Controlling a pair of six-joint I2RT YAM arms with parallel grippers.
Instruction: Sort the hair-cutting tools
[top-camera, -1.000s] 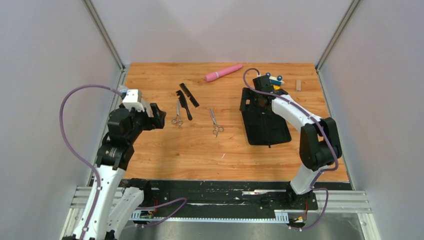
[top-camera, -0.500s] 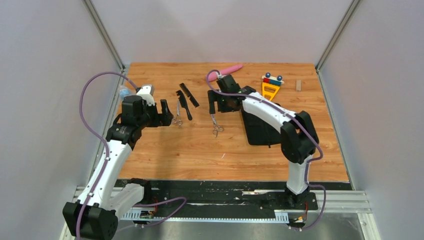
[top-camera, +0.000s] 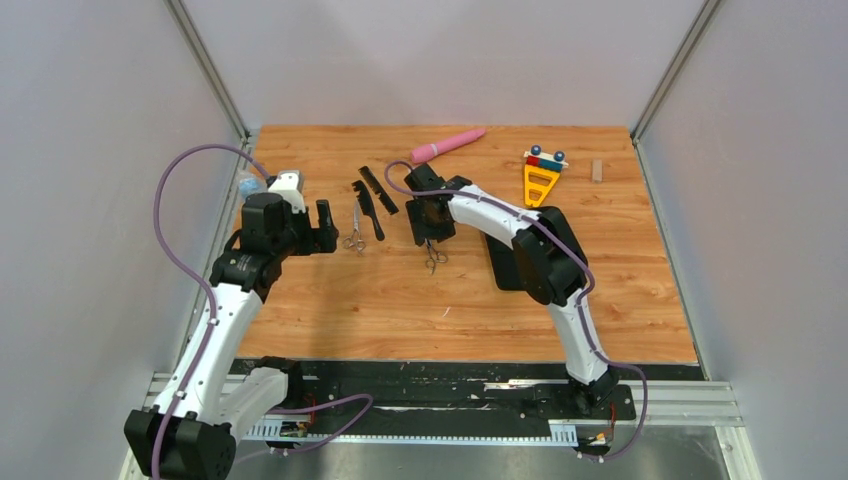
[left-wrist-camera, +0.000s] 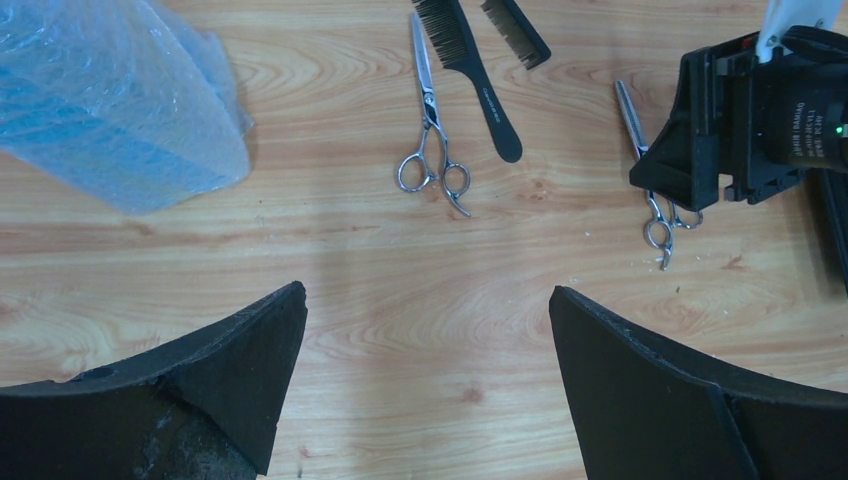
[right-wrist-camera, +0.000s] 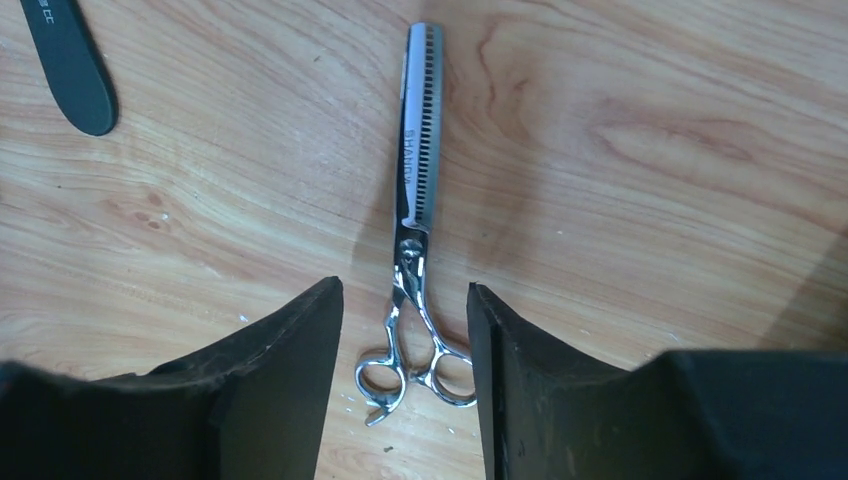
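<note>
Jaws on our right gripper sit half-spread astride the thinning scissors, not yet pinching; we'd centre on the shanks, squeeze evenly. Our left gripper gapes wide, empty.

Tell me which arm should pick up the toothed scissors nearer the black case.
Right. The right tool straddles the handles of the toothed scissors, a finger on each side. The left tool hangs open farther off, facing the other scissors.

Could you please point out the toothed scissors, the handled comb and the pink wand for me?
toothed scissors (right-wrist-camera: 409, 248): right wrist view, on the pivot.
handled comb (left-wrist-camera: 483, 92): left wrist view, on the handle just below the teeth.
pink wand (top-camera: 448, 143): top external view, on the middle of its body.
</note>
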